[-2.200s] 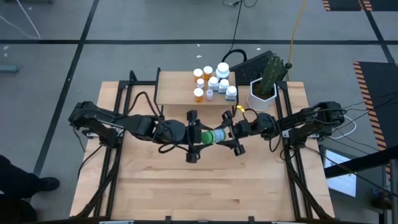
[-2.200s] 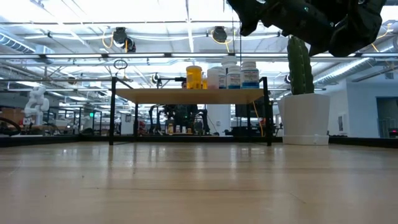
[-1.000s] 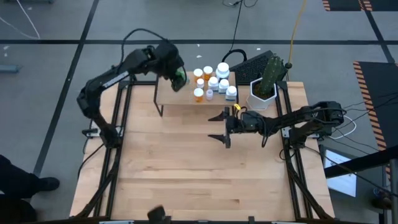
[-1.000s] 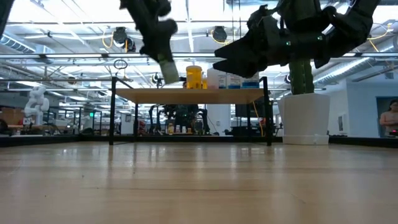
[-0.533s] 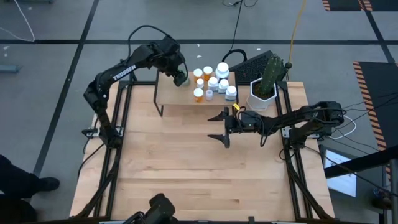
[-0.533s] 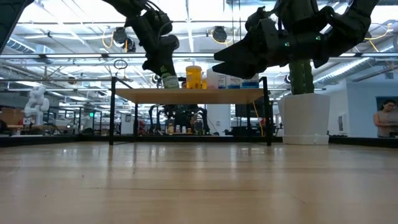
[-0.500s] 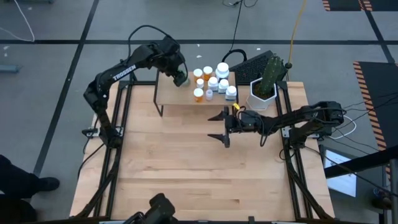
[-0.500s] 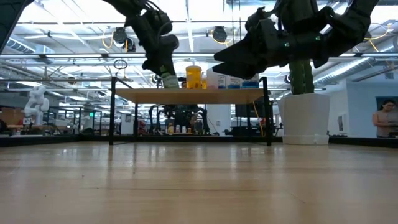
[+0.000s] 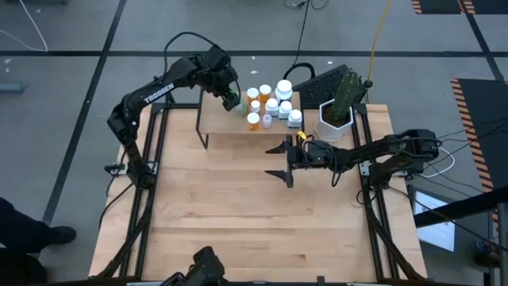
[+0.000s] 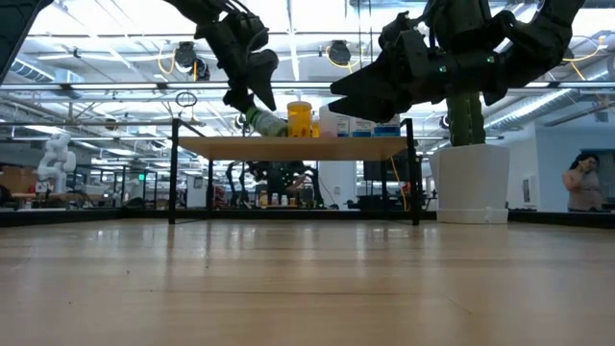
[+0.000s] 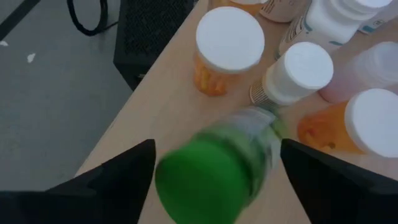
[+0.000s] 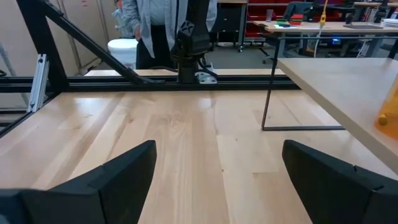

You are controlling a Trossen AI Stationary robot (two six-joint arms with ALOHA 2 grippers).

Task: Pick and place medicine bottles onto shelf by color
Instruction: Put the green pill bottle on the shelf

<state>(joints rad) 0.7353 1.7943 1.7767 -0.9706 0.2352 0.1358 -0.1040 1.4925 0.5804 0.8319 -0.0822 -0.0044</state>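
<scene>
The right gripper (image 9: 279, 161) hovers over the middle of the table in front of the shelf (image 9: 214, 121), its fingers spread and holding nothing; it waits. Farther back, the left gripper (image 9: 228, 94) hangs over the shelf's left part with its fingers (image 11: 118, 180) apart; the green bottle (image 11: 217, 165) lies between them, tilted toward the orange bottle (image 11: 227, 48) and the white-capped bottles (image 11: 297, 71), and in the low view it leans over the board; whether it has settled cannot be told. The step in hand looks like the release of the green bottle; next the left arm likely needs to lift clear without nudging the neighbours. Half a second ago the bottle already leaned in the jaws; now it has tipped further.
</scene>
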